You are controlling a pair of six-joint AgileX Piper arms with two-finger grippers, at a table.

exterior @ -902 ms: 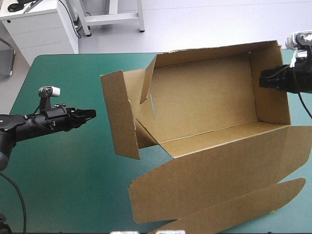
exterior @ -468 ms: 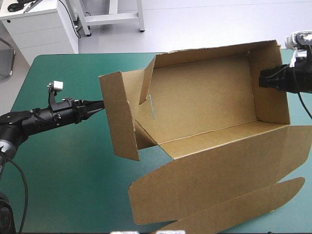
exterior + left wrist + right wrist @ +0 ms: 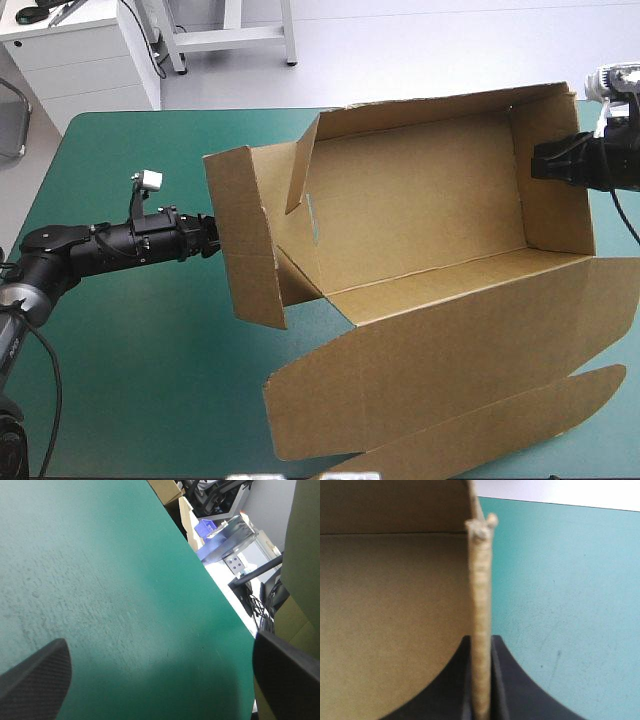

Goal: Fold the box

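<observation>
- The brown cardboard box (image 3: 420, 220), a cut sheet half raised, lies from the middle of the teal-green counter (image 3: 130, 350) out toward 3 o'clock. Its 12 o'clock wall and 3 o'clock end wall (image 3: 552, 175) stand, and its lid panel (image 3: 440, 350) lies flat toward 6 o'clock.
- The loose end flap (image 3: 245, 235) at 9 o'clock stands only partly raised and untucked.
- The right gripper (image 3: 540, 160) is clamped on the end wall's top edge.
- The left gripper (image 3: 208, 235), fingers spread, sits against the flap's outer face.
- Risk: a hard push toward 3 o'clock could slide the whole box, buckle the flap, or wrench the wall from the pinch.
- The right wrist view shows the board's edge pinched between the fingers, which the high view hides.
- The left wrist view shows the spread fingers with board beside one. Only the high view shows the whole layout.
</observation>
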